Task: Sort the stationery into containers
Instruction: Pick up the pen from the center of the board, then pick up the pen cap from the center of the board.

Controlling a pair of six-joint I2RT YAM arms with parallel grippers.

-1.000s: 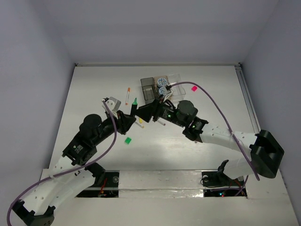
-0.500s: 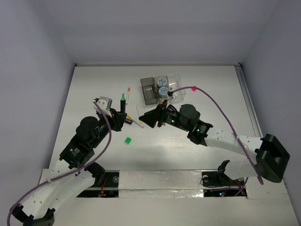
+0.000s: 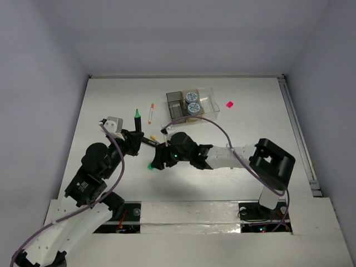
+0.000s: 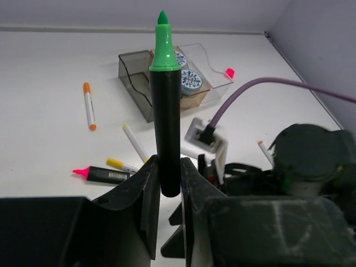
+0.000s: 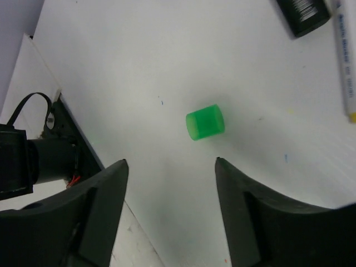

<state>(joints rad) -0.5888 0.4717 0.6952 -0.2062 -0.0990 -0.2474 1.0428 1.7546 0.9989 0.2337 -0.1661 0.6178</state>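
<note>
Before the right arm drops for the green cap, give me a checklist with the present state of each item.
1. Right gripper open: ok, the fingers stand wide apart.
2. Cap lined up: not yet, in the right wrist view it lies ahead of the two fingers but off to the right.
3. Room around the cap: ok, pen and lying marker are well apart from it.
4. Left gripper load secure: ok, it is shut on the marker, green tip pointing away from the gripper.
5. Clearance between the arms: cannot tell, the grippers look close in the top view and heights are unclear.
</note>
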